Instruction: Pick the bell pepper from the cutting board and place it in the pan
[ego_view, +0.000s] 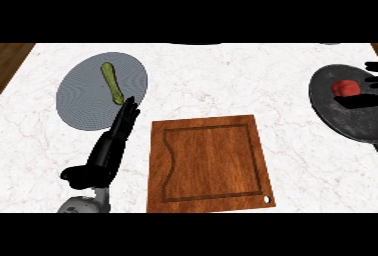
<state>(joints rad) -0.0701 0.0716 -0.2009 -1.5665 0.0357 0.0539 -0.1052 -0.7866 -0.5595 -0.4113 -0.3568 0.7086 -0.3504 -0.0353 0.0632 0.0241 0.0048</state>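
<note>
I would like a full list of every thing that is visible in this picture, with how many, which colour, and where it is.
counter: one, white marble with thin veins, fills most of the view
cutting board: one, brown wood, at the lower middle, nothing on it
plate: one, grey-blue, at the upper left
long vegetable: one, yellow-green, lying on the plate
pan: one, dark grey, at the right edge
bell pepper: one, red, inside the pan
left hand: one, black, on a grey forearm, at the lower left, fingers straight, tips at the plate's edge
right hand: one, black, only partly in view over the pan beside the pepper
</note>
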